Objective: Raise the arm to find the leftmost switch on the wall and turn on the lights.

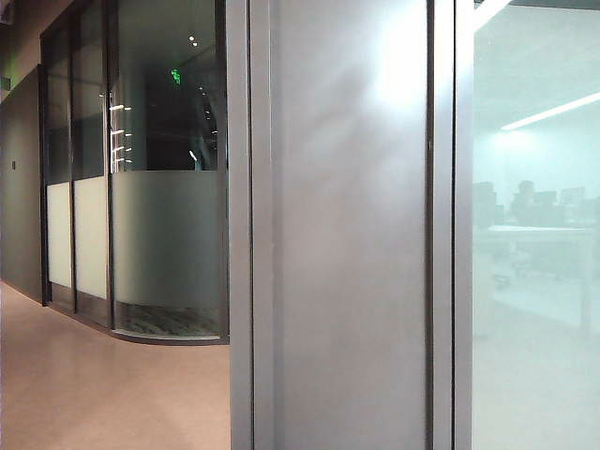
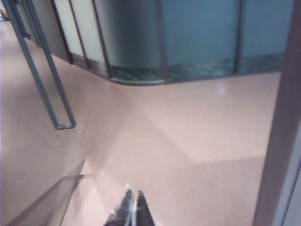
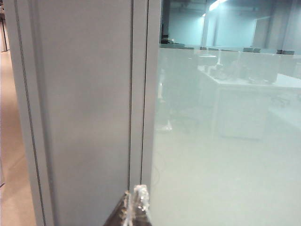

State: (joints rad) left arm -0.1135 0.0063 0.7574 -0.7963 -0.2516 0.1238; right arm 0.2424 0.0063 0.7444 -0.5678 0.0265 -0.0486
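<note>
Grey metal panelling is filling the middle of the exterior view, and no switch is showing in any of the three views; the leftmost switch is lying out of sight, judged to be higher up the wall, since the task calls for raising the arm. Working left to right: a curved glass partition (image 1: 159, 234) is standing at the far left across the pinkish floor (image 1: 103, 384), then the grey wall panel (image 1: 347, 244) is rising floor to ceiling, then a frosted glass pane (image 1: 534, 281) is giving onto a lit office. Neither arm is appearing in the exterior view. The left claw (image 2: 131, 209) is pointing down and out over open floor, its two tips lying pressed together, clenched on nothing, with the wall frame only at the edge of its wrist view. The right claw (image 3: 136, 205) is hanging just in front of the vertical seam where the grey panel is meeting the frosted pane; its tips are looking closed and empty, though glare is blurring them. Judgement: the right arm is sitting nearer the wall and already facing it, so the deciding relation is upward. The search axis is running vertically along the panel, then leftward along any switch row once one is coming into view.
</note>
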